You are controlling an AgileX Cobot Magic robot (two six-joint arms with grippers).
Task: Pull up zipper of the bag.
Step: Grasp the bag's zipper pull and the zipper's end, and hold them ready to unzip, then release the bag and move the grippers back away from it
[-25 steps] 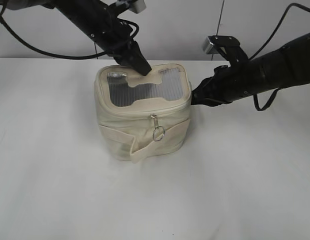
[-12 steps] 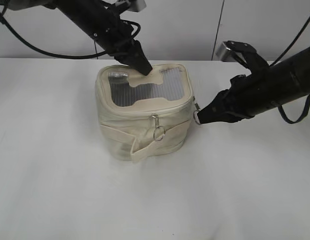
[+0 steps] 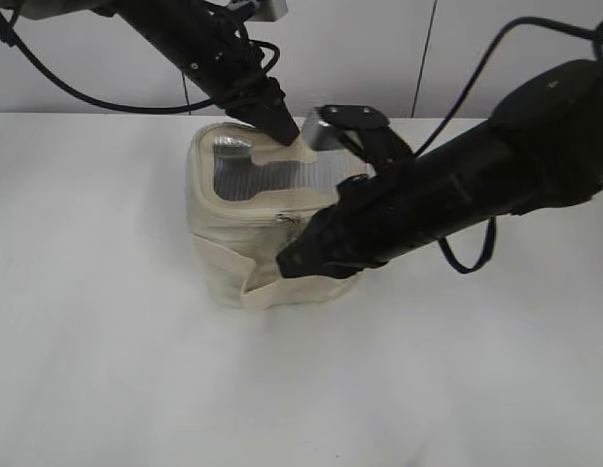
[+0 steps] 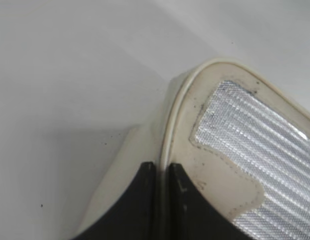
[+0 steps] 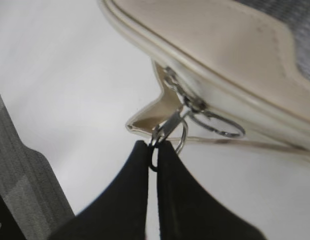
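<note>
Here, right hand pinching zipper ring, bag front.

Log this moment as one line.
left hand: shut, pinning bag top | right hand: shut on zipper ring pull | sliders together

My right arm lies slantwise across the bag's front and right side, its gripper clamped on a ring pull of the zipper, so I find that approach blocked. My left gripper is pinched on the rear rim, its arm closing the back-left access. The white table to the left of the bag and in front of it lies open for passage.
</note>
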